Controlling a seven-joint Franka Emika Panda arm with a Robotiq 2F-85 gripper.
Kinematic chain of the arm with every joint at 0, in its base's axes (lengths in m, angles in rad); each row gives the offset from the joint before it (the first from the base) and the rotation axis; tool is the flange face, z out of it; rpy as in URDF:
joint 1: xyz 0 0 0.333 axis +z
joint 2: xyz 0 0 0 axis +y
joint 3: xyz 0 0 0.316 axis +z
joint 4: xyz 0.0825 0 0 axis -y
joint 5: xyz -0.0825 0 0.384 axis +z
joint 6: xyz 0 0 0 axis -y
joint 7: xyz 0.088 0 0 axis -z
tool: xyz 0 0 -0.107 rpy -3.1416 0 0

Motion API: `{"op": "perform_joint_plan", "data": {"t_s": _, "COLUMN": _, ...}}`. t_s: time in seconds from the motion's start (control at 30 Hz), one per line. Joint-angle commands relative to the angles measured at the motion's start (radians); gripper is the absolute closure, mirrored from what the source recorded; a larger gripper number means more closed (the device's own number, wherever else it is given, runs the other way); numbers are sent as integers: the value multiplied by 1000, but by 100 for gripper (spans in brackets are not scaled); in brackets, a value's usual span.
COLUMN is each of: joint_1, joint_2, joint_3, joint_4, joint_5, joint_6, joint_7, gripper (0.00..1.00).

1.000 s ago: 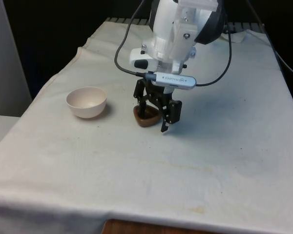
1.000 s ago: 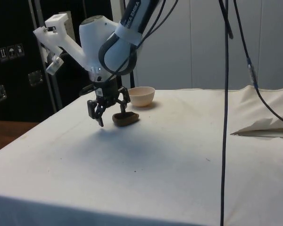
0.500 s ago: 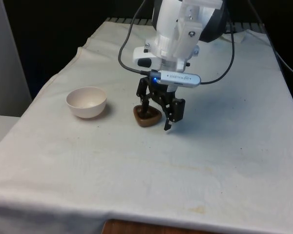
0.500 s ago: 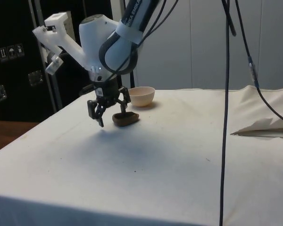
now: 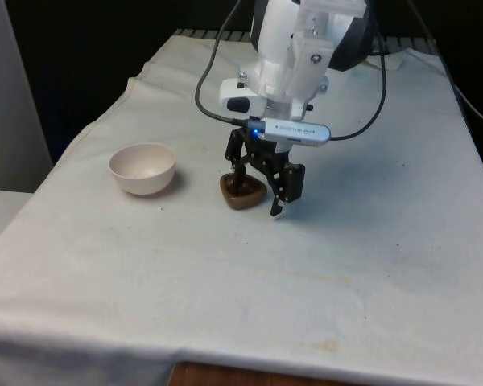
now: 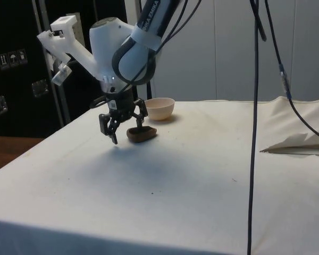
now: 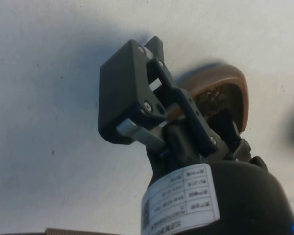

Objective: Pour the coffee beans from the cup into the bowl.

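Front view: open fingers (image 5: 262, 189) straddle the brown cup's (image 5: 243, 195) rim, gripping nothing; bowl (image 5: 142, 167) sits apart.

I see the cup (image 5: 243, 193), a low brown one, sitting upright on the white cloth near the middle of the table; its dark beans (image 7: 216, 100) show inside in my wrist view. The bowl (image 5: 142, 168), pale cream, stands upright and well apart, toward the front view's left.
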Motion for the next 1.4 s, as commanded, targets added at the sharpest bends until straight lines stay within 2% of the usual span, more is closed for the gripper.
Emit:
{"op": "perform_joint_plan", "data": {"t_s": 0.0, "joint_1": 1, "joint_2": 1, "joint_3": -3, "joint_4": -1, "joint_5": -2, "joint_6": 10, "joint_7": 4, "gripper": 0}}
{"op": "perform_joint_plan", "data": {"t_s": 0.53, "joint_1": 0, "joint_2": 0, "joint_3": -2, "joint_4": 2, "joint_5": 0, "joint_6": 7, "joint_7": 2, "gripper": 1}}
{"op": "perform_joint_plan", "data": {"t_s": 0.6, "joint_1": -1, "joint_2": 0, "joint_3": -1, "joint_4": 4, "joint_5": 0, "joint_6": 0, "joint_7": 0, "gripper": 10}}
{"op": "perform_joint_plan", "data": {"t_s": 0.87, "joint_1": 0, "joint_2": 0, "joint_3": -2, "joint_4": 3, "joint_5": 0, "joint_6": 7, "joint_7": 2, "gripper": 56}}
{"op": "perform_joint_plan", "data": {"t_s": 0.9, "joint_1": 0, "joint_2": 0, "joint_3": -2, "joint_4": 3, "joint_5": 0, "joint_6": 7, "joint_7": 2, "gripper": 67}}
{"op": "perform_joint_plan", "data": {"t_s": 0.93, "joint_1": -1, "joint_2": 0, "joint_3": -1, "joint_4": 4, "joint_5": 0, "joint_6": 0, "joint_7": 0, "gripper": 72}}
{"op": "perform_joint_plan", "data": {"t_s": 0.97, "joint_1": 0, "joint_2": 0, "joint_3": -2, "joint_4": 3, "joint_5": 0, "joint_6": 7, "joint_7": 2, "gripper": 72}}
{"op": "perform_joint_plan", "data": {"t_s": 1.07, "joint_1": 0, "joint_2": 0, "joint_3": -2, "joint_4": 3, "joint_5": 0, "joint_6": 7, "joint_7": 2, "gripper": 88}}
{"op": "perform_joint_plan", "data": {"t_s": 1.1, "joint_1": 0, "joint_2": 0, "joint_3": -2, "joint_4": 3, "joint_5": 0, "joint_6": 7, "joint_7": 2, "gripper": 97}}
{"op": "perform_joint_plan", "data": {"t_s": 1.13, "joint_1": 0, "joint_2": 0, "joint_3": -2, "joint_4": 3, "joint_5": 0, "joint_6": 7, "joint_7": 2, "gripper": 99}}
{"op": "perform_joint_plan", "data": {"t_s": 1.37, "joint_1": -1, "joint_2": -1, "joint_3": -1, "joint_4": 4, "joint_5": 0, "joint_6": 2, "joint_7": 1, "gripper": 99}}
